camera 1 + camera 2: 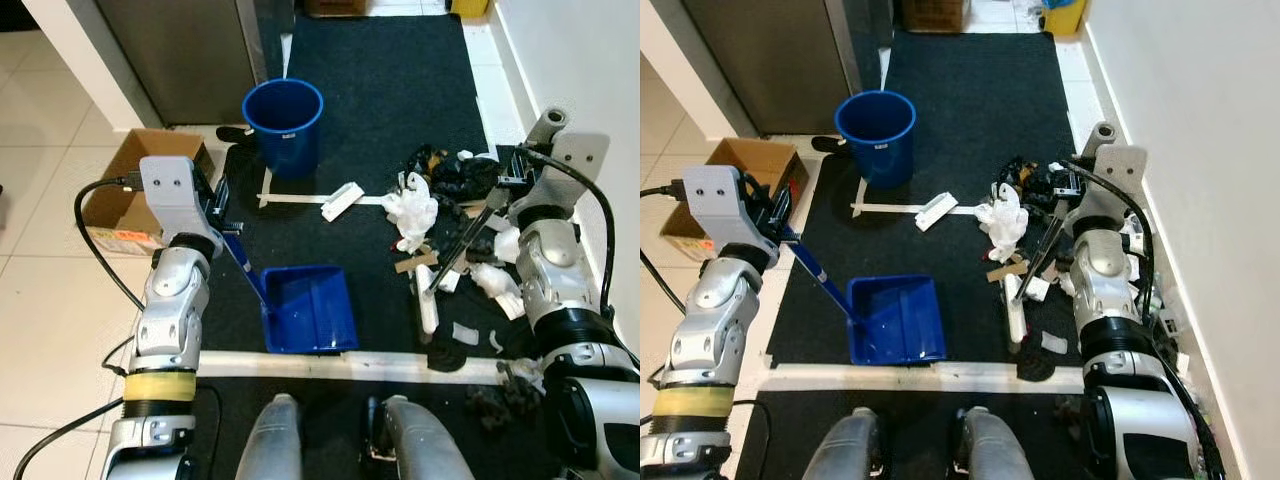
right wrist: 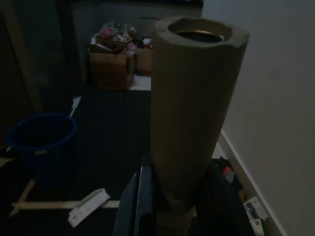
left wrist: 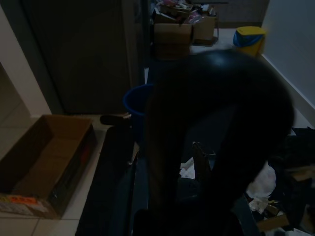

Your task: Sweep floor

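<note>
- Left claw (image 1: 218, 205): clamped on the upper end of the dustpan's long blue handle, just left of the dustpan (image 1: 305, 308) and at the left edge of the dark mat (image 1: 380, 90).
- Right claw (image 1: 515, 180): clamped on the broom handle (image 1: 548, 125), a tan, stiff tube with a hollow top; it stands far right of the dustpan, close to the white wall.
- Broom (image 1: 462, 245): its dark shaft slants down from the right claw toward the dustpan and ends in a pale head (image 1: 427, 305) on the mat, just right of the pan.
- Dustpan: rigid blue plastic, a shallow open tray lying flat on the mat, mouth toward the right. Judged light and smooth; the long handle is the natural hold.
- Litter (image 1: 440, 200): crumpled white paper, black scraps and card strips heaped right of the dustpan and beyond it. Judged soft and light, likely to scatter under a hard stroke.
- White flat piece (image 1: 342, 200): lies alone beyond the dustpan, on a strip of pale tape.
- Blue bucket (image 1: 283, 125): round, plastic, upright, well beyond the dustpan.
- Cardboard box (image 1: 130, 195): open, on the tiled floor left of the dustpan.
</note>
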Available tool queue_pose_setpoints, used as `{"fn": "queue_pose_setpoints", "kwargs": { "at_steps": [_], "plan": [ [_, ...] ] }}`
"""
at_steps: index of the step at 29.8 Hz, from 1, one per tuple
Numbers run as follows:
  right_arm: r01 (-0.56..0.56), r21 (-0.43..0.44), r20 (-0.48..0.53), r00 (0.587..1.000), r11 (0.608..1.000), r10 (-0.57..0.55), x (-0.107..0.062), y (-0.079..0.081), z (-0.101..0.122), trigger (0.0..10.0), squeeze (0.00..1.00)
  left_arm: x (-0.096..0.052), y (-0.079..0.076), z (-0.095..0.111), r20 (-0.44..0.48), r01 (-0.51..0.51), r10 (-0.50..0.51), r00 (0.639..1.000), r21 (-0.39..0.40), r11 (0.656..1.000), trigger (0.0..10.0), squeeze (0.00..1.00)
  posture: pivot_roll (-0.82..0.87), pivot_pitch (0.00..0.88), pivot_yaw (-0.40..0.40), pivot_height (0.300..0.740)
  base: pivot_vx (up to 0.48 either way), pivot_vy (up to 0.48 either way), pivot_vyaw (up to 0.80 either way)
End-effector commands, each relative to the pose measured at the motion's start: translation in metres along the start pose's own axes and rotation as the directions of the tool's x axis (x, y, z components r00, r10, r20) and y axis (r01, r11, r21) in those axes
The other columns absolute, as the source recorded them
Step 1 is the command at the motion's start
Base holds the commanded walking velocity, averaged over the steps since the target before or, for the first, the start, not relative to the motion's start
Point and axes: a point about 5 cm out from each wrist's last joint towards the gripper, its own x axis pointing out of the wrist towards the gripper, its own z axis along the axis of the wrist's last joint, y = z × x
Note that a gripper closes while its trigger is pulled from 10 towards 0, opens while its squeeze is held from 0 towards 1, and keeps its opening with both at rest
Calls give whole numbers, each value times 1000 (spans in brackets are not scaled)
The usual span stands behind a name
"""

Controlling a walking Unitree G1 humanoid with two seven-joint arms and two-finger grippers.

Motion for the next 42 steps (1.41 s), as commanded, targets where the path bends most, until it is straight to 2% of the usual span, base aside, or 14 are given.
{"fn": "queue_pose_setpoints", "kwargs": {
  "at_steps": [1, 14, 36, 40, 42],
  "plan": [
    [9, 3, 20, 1000, 1000, -9, 0, -2, 2, 10000, 0, -1, 0, 3, 17, 2, -2, 1000, -4, 1000, 10000, 0, -16, 153, 7, 740, 0, -326, 0],
    [8, 3, 20, 1000, 1000, -8, 0, -2, 2, 10000, 0, 0, 0, 3, 17, 0, 0, 1000, -5, 1000, 10000, 0, -16, 153, 6, 740, 0, -376, 0],
    [2, -2, 17, 1000, 1000, -2, -1, -1, 1, 10000, 0, -2, 1, 1, 16, 0, 0, 1000, -16, 1000, 10000, 0, -14, 149, 5, 740, 0, 0, 0],
    [-1, -7, 13, 1000, 1000, 1, -1, 0, -1, 10000, 0, -3, 1, -3, 2, 17, -17, 1000, -16, 1000, 10000, 0, -12, 151, 5, 740, 0, 0, 0],
    [-4, -17, 9, 1000, 1000, 4, -1, 2, -3, 10000, 0, -4, 3, -17, -34, 55, -56, 998, -29, 998, 10000, 0, -8, 160, 3, 740, 0, 0, 0]
  ]
}}
